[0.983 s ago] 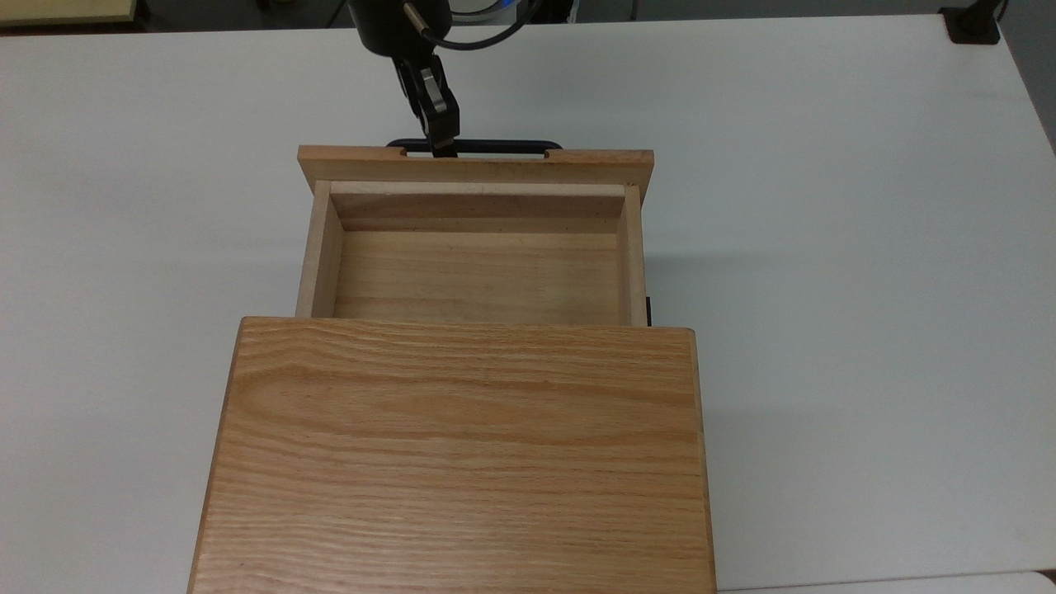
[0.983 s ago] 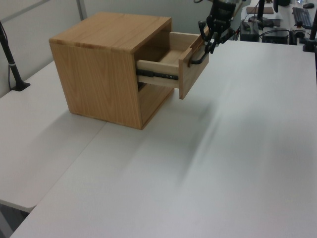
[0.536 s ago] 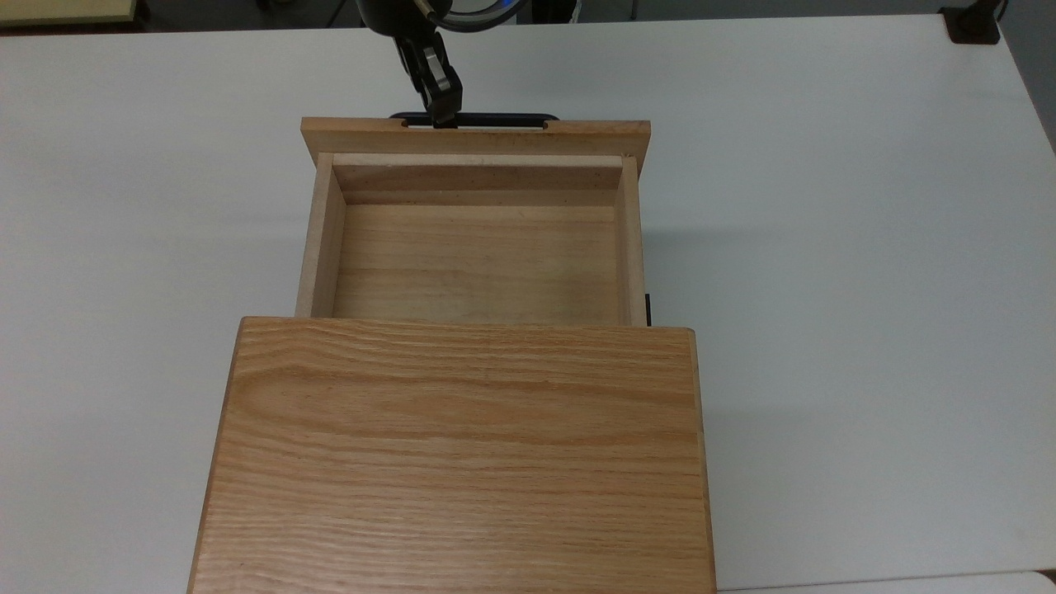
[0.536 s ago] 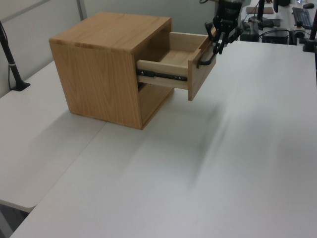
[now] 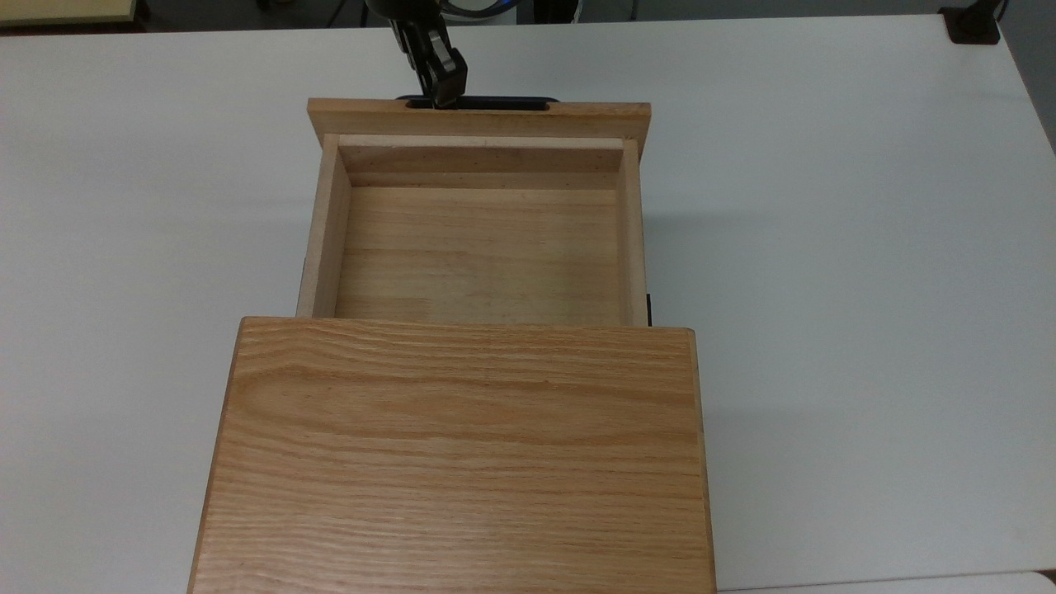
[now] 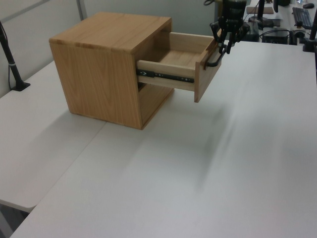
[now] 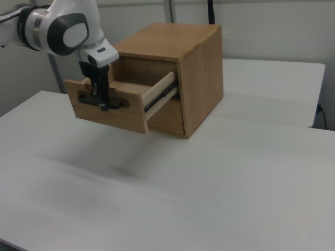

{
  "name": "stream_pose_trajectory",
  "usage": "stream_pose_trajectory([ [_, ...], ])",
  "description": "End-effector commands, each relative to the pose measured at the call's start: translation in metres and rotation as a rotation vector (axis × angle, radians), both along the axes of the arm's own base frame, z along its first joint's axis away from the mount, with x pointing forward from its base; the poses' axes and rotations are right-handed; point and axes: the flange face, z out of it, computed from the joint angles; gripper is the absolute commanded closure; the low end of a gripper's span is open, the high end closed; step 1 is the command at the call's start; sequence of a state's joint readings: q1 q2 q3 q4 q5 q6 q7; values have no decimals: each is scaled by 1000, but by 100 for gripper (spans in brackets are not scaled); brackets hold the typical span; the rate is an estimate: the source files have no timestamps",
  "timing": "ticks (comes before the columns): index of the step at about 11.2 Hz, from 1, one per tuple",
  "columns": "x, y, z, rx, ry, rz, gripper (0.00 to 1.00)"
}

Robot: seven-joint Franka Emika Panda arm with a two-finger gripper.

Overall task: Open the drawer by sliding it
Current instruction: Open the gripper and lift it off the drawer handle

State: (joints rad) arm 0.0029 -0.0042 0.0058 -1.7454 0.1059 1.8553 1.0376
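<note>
The drawer (image 5: 478, 247) stands pulled well out of the cabinet (image 5: 454, 462), its empty floor open to the top view and its wide front panel at the far end, away from the cabinet. In the left view the black slide rail (image 6: 166, 76) along the drawer's side is exposed, which suggests much of the travel is used, though how much remains cannot be told.

The gripper (image 5: 445, 97) comes down from above onto the handle (image 5: 495, 102), the black bar on the outer face of the front panel, left of the bar's middle in the top view. Its fingers (image 7: 99, 94) are opening around the bar, one on either side, letting it go; the exact gap between them is hard to judge. Gripping the bar from above let the arm pull straight along the rails. The off-centre hold could twist the drawer slightly, so a straight pull mattered.

The cabinet sits on the white desk (image 5: 866, 247), with the drawer hanging above it
</note>
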Motion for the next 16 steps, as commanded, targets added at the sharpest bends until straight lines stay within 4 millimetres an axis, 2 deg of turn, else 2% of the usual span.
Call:
stream_pose_trajectory([
  [1,-16,3,13,-24,-11,45,0],
  [3,-16,3,29,-25,-41,56,0],
  [5,-22,6,49,-38,-87,141,0],
  [7,-23,11,52,-41,-90,165,0],
  [8,-24,12,62,-47,-93,198,0],
  [9,-25,11,66,-65,-102,314,0],
  [10,-26,13,62,-112,-92,517,0],
  [12,-26,17,68,-199,-44,728,0],
  [13,-26,15,64,-218,-20,839,0],
  [14,-27,13,60,-228,11,920,0],
  [16,-20,16,66,-242,26,942,0],
])
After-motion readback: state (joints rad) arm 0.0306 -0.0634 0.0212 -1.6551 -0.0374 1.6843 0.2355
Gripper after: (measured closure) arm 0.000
